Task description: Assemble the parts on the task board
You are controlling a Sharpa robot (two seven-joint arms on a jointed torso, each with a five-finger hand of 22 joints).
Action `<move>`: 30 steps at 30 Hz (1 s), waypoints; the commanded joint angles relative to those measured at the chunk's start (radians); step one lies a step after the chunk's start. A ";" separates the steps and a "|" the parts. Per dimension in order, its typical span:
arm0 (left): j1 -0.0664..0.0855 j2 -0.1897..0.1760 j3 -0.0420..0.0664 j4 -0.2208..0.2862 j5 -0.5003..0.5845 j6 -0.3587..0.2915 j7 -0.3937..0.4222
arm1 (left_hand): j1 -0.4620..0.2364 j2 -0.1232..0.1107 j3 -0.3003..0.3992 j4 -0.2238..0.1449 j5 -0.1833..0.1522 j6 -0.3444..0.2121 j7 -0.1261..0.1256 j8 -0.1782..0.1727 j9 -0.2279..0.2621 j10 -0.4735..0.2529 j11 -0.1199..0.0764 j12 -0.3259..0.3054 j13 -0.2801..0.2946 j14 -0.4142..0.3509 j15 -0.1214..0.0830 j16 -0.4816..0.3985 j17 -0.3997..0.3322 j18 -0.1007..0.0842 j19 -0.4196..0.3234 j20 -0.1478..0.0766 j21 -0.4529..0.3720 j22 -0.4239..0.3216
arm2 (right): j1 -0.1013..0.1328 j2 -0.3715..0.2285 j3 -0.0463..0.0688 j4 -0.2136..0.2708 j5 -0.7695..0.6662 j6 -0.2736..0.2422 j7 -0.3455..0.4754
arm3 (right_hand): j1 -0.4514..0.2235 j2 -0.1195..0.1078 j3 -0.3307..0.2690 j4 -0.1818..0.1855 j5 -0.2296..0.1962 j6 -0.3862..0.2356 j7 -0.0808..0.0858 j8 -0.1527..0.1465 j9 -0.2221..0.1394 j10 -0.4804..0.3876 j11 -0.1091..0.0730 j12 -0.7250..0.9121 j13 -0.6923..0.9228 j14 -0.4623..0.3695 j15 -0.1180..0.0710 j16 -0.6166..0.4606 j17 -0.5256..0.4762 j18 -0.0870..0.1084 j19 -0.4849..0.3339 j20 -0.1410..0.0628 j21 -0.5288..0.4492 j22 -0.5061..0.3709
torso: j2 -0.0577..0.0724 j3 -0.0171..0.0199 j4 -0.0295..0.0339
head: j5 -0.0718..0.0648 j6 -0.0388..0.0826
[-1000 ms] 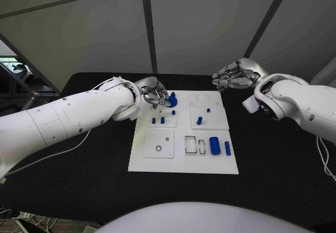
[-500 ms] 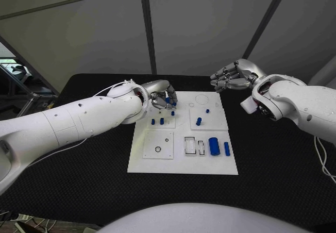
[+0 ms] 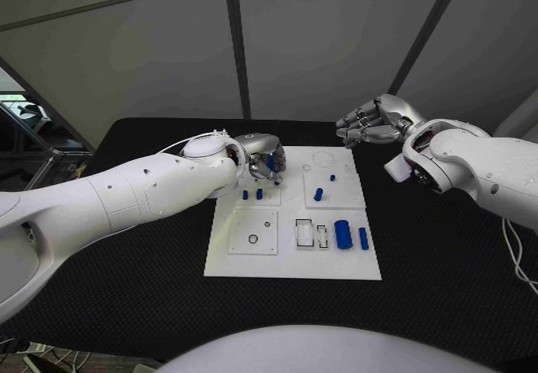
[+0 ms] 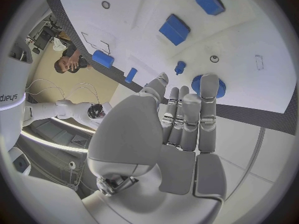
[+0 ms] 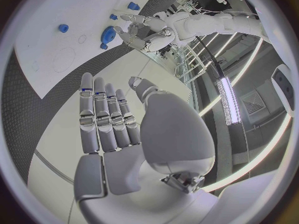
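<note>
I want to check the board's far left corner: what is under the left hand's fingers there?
A round blue part lies on the task board under the fingertips of the left hand. They cover its middle, so contact and seating cannot be seen.

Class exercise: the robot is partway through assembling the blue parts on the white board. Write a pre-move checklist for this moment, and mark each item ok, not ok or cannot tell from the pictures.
1. Left hand is at the board's far end, by the round blue part: ok.
2. Left hand has a firm grip on that part: cannot tell; the fingers lie over it.
3. Right hand is clear of the task board: ok, it hangs beyond the far right corner, holding nothing.
4. Two blue cylinders lie undisturbed at the board's right side: ok.
5. Small blue pegs stand upright in their plate: ok.
</note>
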 commanded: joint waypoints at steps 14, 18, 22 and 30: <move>-0.002 0.023 -0.003 -0.033 -0.042 0.091 -0.011 | -0.005 0.001 0.020 -0.004 0.000 0.024 0.000 -0.014 -0.010 0.038 -0.008 -0.009 -0.012 0.022 -0.004 0.050 0.024 -0.051 0.027 -0.004 0.064 0.064 | 0.002 0.006 0.001 0.000 -0.005 -0.001 0.007 | -0.002 0.006 -0.004 0.001 0.003 -0.006 -0.002 0.003 0.000 -0.009 0.002 -0.002 -0.001 -0.007 -0.003 -0.004 -0.001 0.009 -0.001 0.006 -0.006 -0.001 | -0.001 0.0005 0.0002 | -0.004 -0.003; -0.004 0.031 -0.003 -0.043 -0.042 0.094 -0.012 | 0.002 0.004 0.033 -0.009 0.000 0.029 0.001 -0.018 -0.014 0.048 -0.010 -0.014 -0.017 0.022 -0.006 0.057 0.024 -0.052 0.027 -0.006 0.073 0.074 | 0.002 0.009 0.001 -0.002 -0.005 -0.003 0.008 | -0.002 0.006 -0.004 0.001 0.003 -0.006 -0.002 0.003 0.000 -0.009 0.002 -0.002 -0.001 -0.008 -0.003 -0.004 -0.001 0.009 -0.001 0.006 -0.006 -0.002 | -0.001 0.0008 0.0004 | -0.002 -0.003; -0.005 0.037 -0.003 -0.054 -0.042 0.094 -0.014 | 0.008 0.005 0.051 -0.015 0.001 0.029 0.006 -0.027 -0.019 0.059 -0.012 -0.020 -0.022 0.027 -0.008 0.071 0.031 -0.055 0.032 -0.008 0.091 0.093 | 0.002 0.010 0.001 -0.002 -0.005 -0.003 0.008 | -0.002 0.006 -0.004 0.001 0.003 -0.006 -0.002 0.003 0.000 -0.009 0.002 -0.002 -0.001 -0.008 -0.003 -0.004 -0.001 0.009 -0.001 0.006 -0.006 -0.002 | -0.001 0.0008 -0.0004 | -0.002 -0.003; -0.007 0.046 -0.003 -0.071 -0.042 0.101 -0.019 | 0.021 0.005 0.104 -0.034 -0.002 0.032 0.017 -0.045 -0.030 0.071 -0.009 -0.039 -0.035 0.027 -0.007 0.085 0.026 -0.057 0.032 -0.009 0.111 0.119 | 0.002 0.010 0.001 -0.001 -0.005 -0.005 0.008 | -0.001 0.007 -0.004 0.000 0.003 -0.006 -0.002 0.003 0.000 -0.009 0.002 -0.001 -0.001 -0.008 -0.003 -0.003 -0.001 0.009 -0.001 0.006 -0.007 -0.002 | 0.000 0.0008 0.0001 | -0.003 -0.003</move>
